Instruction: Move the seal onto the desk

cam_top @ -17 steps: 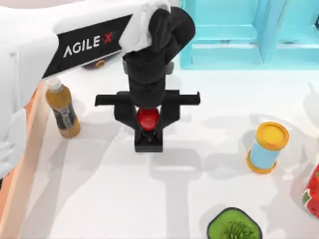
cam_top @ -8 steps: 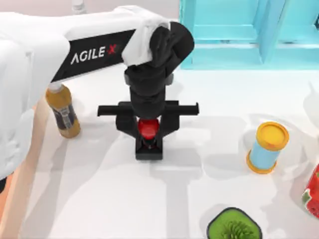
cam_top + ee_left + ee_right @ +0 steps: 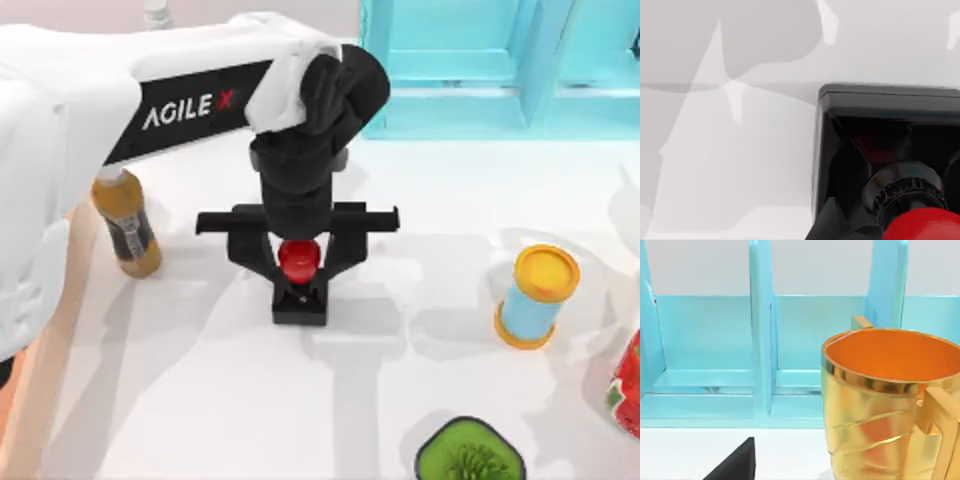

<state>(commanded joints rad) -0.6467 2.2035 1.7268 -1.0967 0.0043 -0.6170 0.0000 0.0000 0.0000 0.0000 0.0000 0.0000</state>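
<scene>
The seal (image 3: pixel 300 285), a black square block with a glossy red knob, stands upright on the white desk (image 3: pixel 200 380) left of centre. My left gripper (image 3: pixel 299 258) hangs straight over it, open, with a black finger on each side of the red knob and a small gap to it. The left wrist view looks down on the seal's black base (image 3: pixel 880 125) and red knob (image 3: pixel 922 225) resting on the desk (image 3: pixel 740 150). A dark part of my right gripper (image 3: pixel 735 465) shows in the right wrist view.
An amber bottle (image 3: pixel 125 220) stands left of the seal, beside the orange tray's edge (image 3: pixel 40 360). A yellow-lidded blue cylinder (image 3: pixel 537 295), a green round thing (image 3: pixel 470 455) and a red item (image 3: pixel 628 385) are on the right. The light blue shelf (image 3: pixel 480 70) spans the back; a golden mug (image 3: pixel 885 405) stands before it.
My left gripper came down a little with the seal, set it on the desk, and its fingers have spread apart from the red knob.
</scene>
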